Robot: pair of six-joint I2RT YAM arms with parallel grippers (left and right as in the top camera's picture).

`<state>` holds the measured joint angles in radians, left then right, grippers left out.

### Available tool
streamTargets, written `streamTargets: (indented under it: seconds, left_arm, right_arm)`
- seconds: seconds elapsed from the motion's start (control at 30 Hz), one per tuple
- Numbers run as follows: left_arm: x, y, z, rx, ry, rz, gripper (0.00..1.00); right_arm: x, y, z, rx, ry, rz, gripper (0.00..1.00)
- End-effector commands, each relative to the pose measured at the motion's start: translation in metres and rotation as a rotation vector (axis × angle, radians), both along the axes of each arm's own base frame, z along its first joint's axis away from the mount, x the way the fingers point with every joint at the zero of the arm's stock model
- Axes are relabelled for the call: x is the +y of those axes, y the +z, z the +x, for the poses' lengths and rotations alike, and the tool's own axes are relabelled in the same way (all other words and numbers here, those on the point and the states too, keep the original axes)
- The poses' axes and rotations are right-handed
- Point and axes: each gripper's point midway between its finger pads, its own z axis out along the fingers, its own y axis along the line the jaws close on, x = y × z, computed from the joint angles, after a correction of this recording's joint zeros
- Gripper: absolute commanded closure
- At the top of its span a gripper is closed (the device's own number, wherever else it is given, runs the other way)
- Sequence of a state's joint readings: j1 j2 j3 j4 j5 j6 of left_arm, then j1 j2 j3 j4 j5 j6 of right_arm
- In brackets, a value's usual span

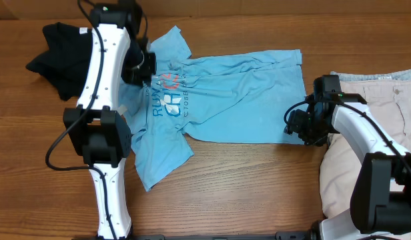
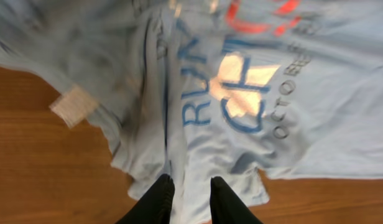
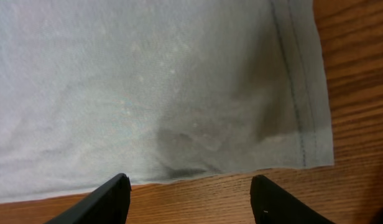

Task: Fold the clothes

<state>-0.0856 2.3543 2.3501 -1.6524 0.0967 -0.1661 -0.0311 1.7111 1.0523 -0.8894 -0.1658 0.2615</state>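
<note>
The thin, creased light-blue T-shirt [image 1: 239,93] is lying spread on the wood-grain surface [image 1: 245,193]. The left pincer [image 2: 190,182] is hovering narrowly parted over its rumpled edge, with fabric showing between the tips. The right pincer [image 3: 191,199] is gaping wide and gripping nothing, the stitched hem just ahead.

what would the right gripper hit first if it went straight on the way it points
The right gripper would most likely meet the near edge of the light blue T-shirt, flat on the wooden table, though depth is unclear.
</note>
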Motion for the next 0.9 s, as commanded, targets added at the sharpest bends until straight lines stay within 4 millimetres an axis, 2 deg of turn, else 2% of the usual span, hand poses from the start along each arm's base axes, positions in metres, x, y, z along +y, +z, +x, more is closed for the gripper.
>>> streamTargets:
  seconds: [0.0, 0.07, 0.1, 0.13, 0.17, 0.23, 0.37, 0.43, 0.5, 0.6, 0.67, 0.77, 0.87]
  left_arm:
    - [0.008, -0.026, -0.019, 0.105, 0.089, 0.073, 0.72]
    - [0.021, -0.043, -0.029, 0.150, 0.139, 0.151, 0.77]
    - [0.025, -0.050, -0.034, 0.168, 0.153, 0.175, 0.88]
    - [0.027, -0.058, -0.036, 0.179, 0.160, 0.179, 0.94]
    - [0.026, -0.066, -0.036, 0.180, 0.166, 0.167, 0.96]
    - [0.014, -0.084, -0.032, 0.161, 0.134, 0.089, 0.96]
    - [-0.005, -0.113, -0.030, 0.134, 0.093, -0.008, 0.96]
    - [-0.003, -0.126, -0.038, 0.150, 0.090, 0.007, 0.96]
    - [0.011, -0.138, -0.050, 0.179, 0.094, 0.081, 0.96]
    - [0.055, -0.149, -0.071, 0.225, 0.172, 0.289, 0.96]
    - [0.075, -0.150, -0.077, 0.242, 0.228, 0.331, 0.96]
    - [0.096, -0.146, -0.071, 0.236, 0.309, 0.291, 0.96]
    - [0.104, -0.132, -0.053, 0.197, 0.307, 0.191, 0.96]
  right_arm:
    - [-0.002, -0.002, -0.001, 0.001, -0.009, -0.004, 0.33]
    - [-0.002, -0.002, 0.000, 0.001, -0.008, -0.004, 0.38]
    - [-0.002, -0.002, 0.000, 0.001, -0.009, -0.004, 0.44]
    - [-0.002, -0.002, 0.000, 0.001, -0.008, -0.004, 0.52]
    - [-0.002, -0.002, 0.000, 0.001, -0.008, -0.004, 0.60]
    - [-0.002, -0.002, 0.000, -0.003, -0.008, -0.004, 0.68]
    - [-0.002, -0.001, 0.003, -0.015, -0.008, -0.004, 0.69]
    - [-0.002, -0.001, 0.003, -0.014, -0.008, -0.004, 0.69]
    - [-0.002, -0.001, 0.003, -0.014, -0.008, -0.004, 0.69]
    - [0.000, -0.001, 0.003, -0.015, -0.006, 0.005, 0.69]
    - [0.006, 0.000, 0.004, -0.022, 0.003, 0.040, 0.68]
    - [0.017, 0.003, 0.009, -0.045, 0.017, 0.091, 0.67]
    - [0.030, 0.005, 0.017, -0.081, 0.050, 0.122, 0.67]
